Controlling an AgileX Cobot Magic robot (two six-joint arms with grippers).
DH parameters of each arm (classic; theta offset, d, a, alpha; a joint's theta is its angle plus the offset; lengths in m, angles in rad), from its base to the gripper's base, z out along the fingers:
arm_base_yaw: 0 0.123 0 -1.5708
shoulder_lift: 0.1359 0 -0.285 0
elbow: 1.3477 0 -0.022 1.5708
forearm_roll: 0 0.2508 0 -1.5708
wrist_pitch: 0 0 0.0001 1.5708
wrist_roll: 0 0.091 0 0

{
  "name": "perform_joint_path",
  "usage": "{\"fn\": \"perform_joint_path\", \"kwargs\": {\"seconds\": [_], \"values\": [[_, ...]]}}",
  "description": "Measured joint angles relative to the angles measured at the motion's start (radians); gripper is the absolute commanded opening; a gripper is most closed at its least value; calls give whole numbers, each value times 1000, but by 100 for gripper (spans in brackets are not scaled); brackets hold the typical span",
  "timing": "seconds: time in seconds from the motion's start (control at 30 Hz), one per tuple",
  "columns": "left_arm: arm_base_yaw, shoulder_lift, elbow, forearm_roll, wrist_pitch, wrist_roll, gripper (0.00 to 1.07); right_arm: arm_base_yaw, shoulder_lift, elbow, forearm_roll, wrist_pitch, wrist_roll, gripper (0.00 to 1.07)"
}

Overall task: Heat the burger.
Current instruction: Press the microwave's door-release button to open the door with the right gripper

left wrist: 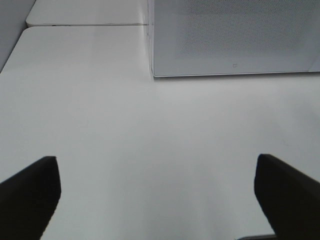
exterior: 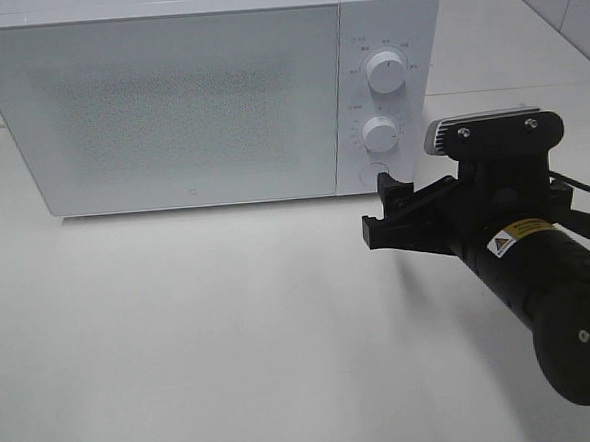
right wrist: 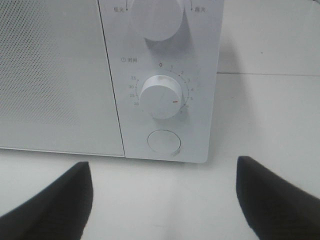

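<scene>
The burger is out of view. The white microwave (exterior: 188, 107) stands at the back of the table with its door shut; its speckled window shows nothing inside. My right gripper (exterior: 383, 212) hovers open and empty just in front of the control panel, near the round button (exterior: 374, 173). In the right wrist view the gripper (right wrist: 162, 190) faces the timer knob (right wrist: 161, 96), whose mark is turned off zero, and the round button (right wrist: 164, 141). My left gripper (left wrist: 155, 190) is open and empty over bare table, short of the microwave's (left wrist: 235, 40) front left corner.
A second knob (exterior: 385, 72) sits above the timer knob (exterior: 380, 134). The white table (exterior: 181, 328) runs wide in front of the microwave. A seam between two tabletops (left wrist: 85, 24) lies beside the microwave's left side.
</scene>
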Motion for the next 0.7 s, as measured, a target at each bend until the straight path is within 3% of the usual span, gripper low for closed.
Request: {"fn": "perform_joint_path", "kwargs": {"seconds": [0.2,0.3,0.33,0.4,0.47,0.5,0.53,0.57,0.6,0.67,0.7], "values": [[0,0,0,0,0,0,98,1,11,-31,20,37,101,73],[0,0,0,0,0,0,98,1,11,-38,25,52,252,65],[0,0,0,0,0,0,98,1,11,-41,25,76,400,58],[0,0,0,0,0,0,98,1,11,-41,25,88,466,55],[0,0,0,0,0,0,98,2,11,-41,25,125,734,39],[0,0,0,0,0,0,98,2,11,-41,25,125,734,39],[0,0,0,0,0,0,98,2,11,-41,25,141,897,28],[0,0,0,0,0,0,98,2,11,-41,25,141,897,28],[0,0,0,0,0,0,98,2,11,-41,25,148,1050,18],[0,0,0,0,0,0,98,2,11,-41,25,148,1132,14],[0,0,0,0,0,0,98,2,12,-41,26,149,1263,7]]}}
